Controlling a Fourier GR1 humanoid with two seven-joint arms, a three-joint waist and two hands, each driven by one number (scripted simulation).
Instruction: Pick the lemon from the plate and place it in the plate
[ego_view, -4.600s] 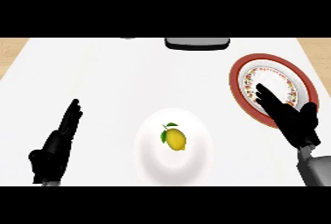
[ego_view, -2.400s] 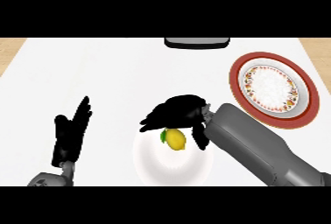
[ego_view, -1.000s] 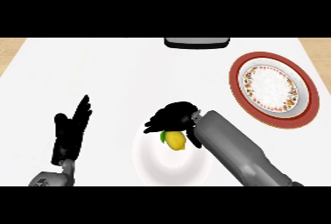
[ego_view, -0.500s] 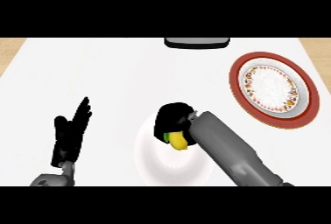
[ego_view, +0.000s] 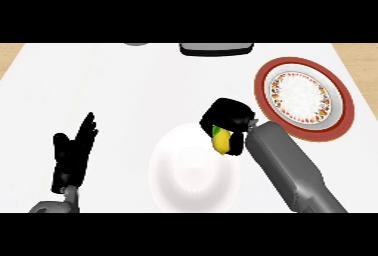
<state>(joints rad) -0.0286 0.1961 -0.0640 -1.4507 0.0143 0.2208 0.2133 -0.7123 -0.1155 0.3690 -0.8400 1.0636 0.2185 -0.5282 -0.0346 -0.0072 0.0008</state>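
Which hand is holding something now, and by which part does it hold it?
The right hand holds the lemon, fingers curled over its top; the lower part shows. The left hand holds nothing.

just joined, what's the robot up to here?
The right hand is curled round the lemon, at the upper right edge of the white plate. The red-rimmed plate sits further right on the counter, with nothing on it. The left hand rests open at the lower left. So the lemon is grasped but not yet in the red-rimmed plate.
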